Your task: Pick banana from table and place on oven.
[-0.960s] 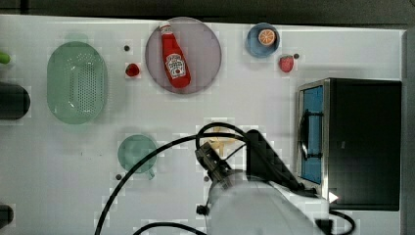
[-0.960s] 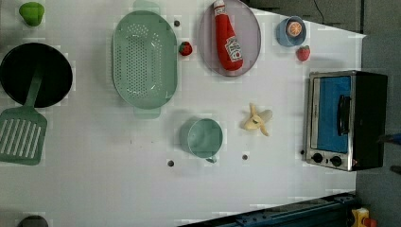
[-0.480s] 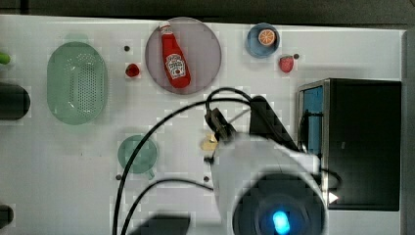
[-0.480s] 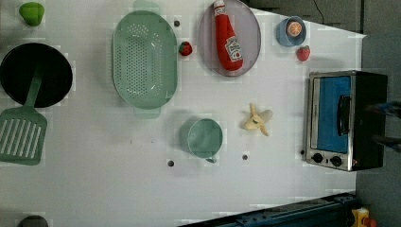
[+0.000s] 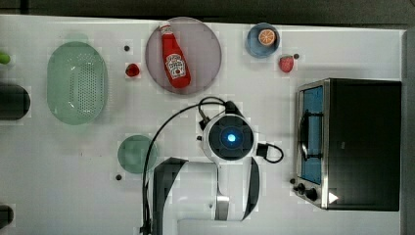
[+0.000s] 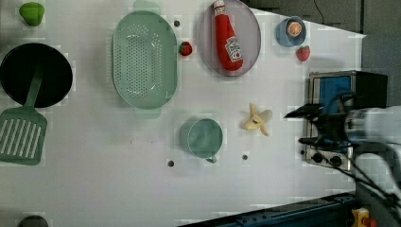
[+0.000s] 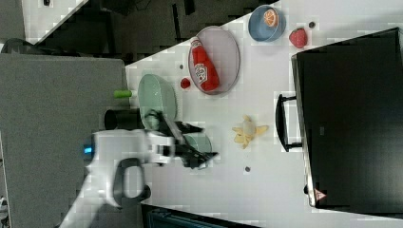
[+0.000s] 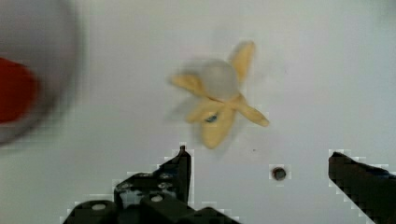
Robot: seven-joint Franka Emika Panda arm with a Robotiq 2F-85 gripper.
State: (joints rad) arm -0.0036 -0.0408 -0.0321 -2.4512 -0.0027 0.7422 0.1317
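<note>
Banana (image 6: 257, 120): seen lying peeled on the table (image 6: 118, 189), between cup (image 6: 202, 137) and oven (image 6: 345, 94).
Gripper (image 8: 259, 163): held above it, fingers spread wide, nothing gripped.

Bright even light, faint shadows, wrist view motion-blurred.

Banana (image 6: 257, 121) — pale-yellow, peel splayed — lies on white table (image 6: 94, 189) near oven (image 6: 347, 94).
</note>
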